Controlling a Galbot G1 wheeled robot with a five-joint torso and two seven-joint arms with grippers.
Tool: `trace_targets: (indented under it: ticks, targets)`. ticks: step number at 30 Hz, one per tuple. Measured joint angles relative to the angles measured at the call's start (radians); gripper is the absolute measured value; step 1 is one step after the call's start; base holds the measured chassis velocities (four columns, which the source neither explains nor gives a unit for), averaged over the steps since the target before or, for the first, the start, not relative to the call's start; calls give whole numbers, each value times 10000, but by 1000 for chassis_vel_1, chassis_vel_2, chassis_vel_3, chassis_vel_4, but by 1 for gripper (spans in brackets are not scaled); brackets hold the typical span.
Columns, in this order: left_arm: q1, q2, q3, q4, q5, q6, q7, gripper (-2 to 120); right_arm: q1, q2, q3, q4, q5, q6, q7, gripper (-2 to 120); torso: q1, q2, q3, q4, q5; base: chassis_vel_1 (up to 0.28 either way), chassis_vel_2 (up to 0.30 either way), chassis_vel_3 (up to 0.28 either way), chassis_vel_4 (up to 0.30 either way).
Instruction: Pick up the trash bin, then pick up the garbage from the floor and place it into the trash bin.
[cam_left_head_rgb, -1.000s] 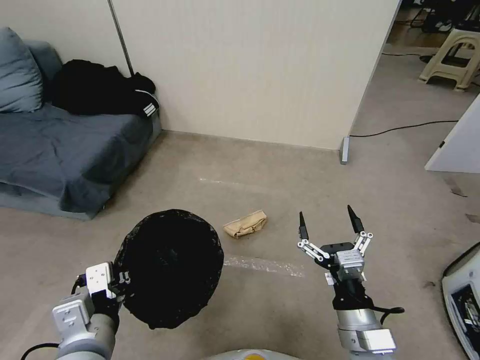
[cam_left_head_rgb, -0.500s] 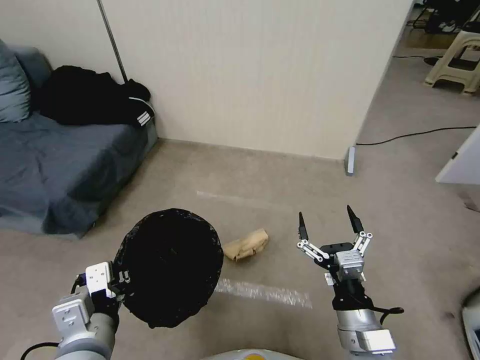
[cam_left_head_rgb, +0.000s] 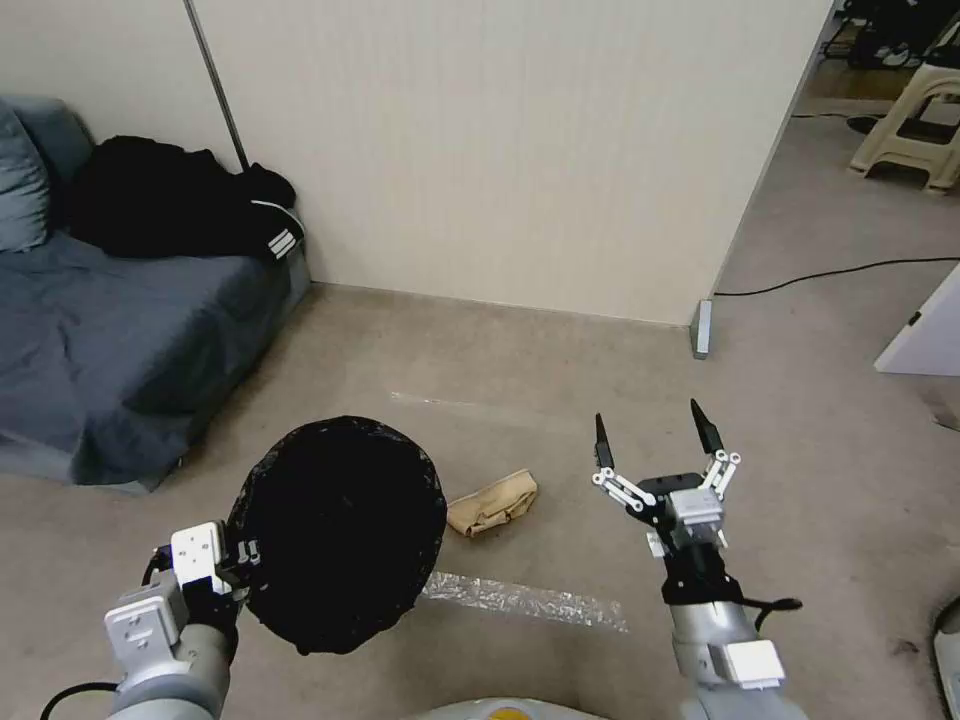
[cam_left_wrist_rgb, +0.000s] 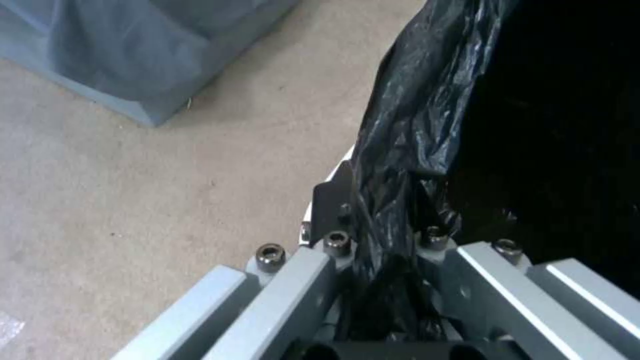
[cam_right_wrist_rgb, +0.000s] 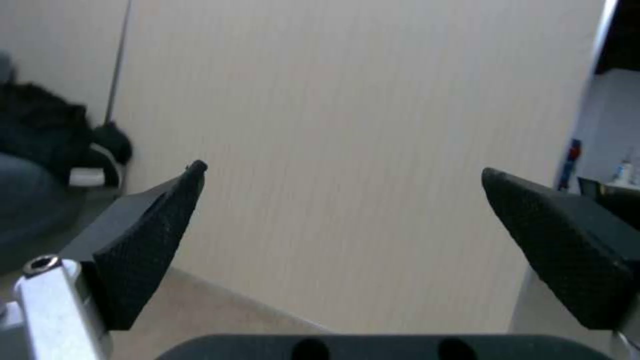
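Note:
The trash bin (cam_left_head_rgb: 340, 535), lined with a crinkly black bag, is held off the floor at lower left with its dark mouth facing me. My left gripper (cam_left_head_rgb: 238, 562) is shut on its rim; in the left wrist view the bag-covered rim (cam_left_wrist_rgb: 393, 210) is pinched between the fingers. A crumpled tan paper bag, the garbage (cam_left_head_rgb: 492, 503), lies on the floor just right of the bin. My right gripper (cam_left_head_rgb: 650, 438) hovers open to the right of the paper bag, fingers (cam_right_wrist_rgb: 143, 240) spread wide and pointing at the wall.
A grey sofa (cam_left_head_rgb: 110, 340) with black clothing (cam_left_head_rgb: 170, 205) stands at left. A beige partition wall (cam_left_head_rgb: 500, 150) runs across the back, ending at a post (cam_left_head_rgb: 700, 328). A black cable (cam_left_head_rgb: 830, 272) crosses the floor at right. Tape strips (cam_left_head_rgb: 525, 600) mark the carpet.
The whole view has shifted, so the camera moved: the paper bag now sits lower and closer. The right gripper has stayed at about the same height. The left gripper still holds the bin.

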Motion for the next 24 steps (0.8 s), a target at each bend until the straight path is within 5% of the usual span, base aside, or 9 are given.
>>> trace_targets:
  ticks: [10, 24]
  targets:
    - [-313, -18, 54, 79, 29, 208, -53, 1, 1755, -2455, -44, -1329, -58, -1379, -901, 100, 0, 0, 0, 0, 1, 0, 0, 0, 0]
    - [-397, -188, 184, 191, 332, 247, -70, 1, 3672, -5711, -1252, -3207, -1142, -1054, -2559, 100, 1, 0, 1, -1, 0, 0, 0, 0, 0]
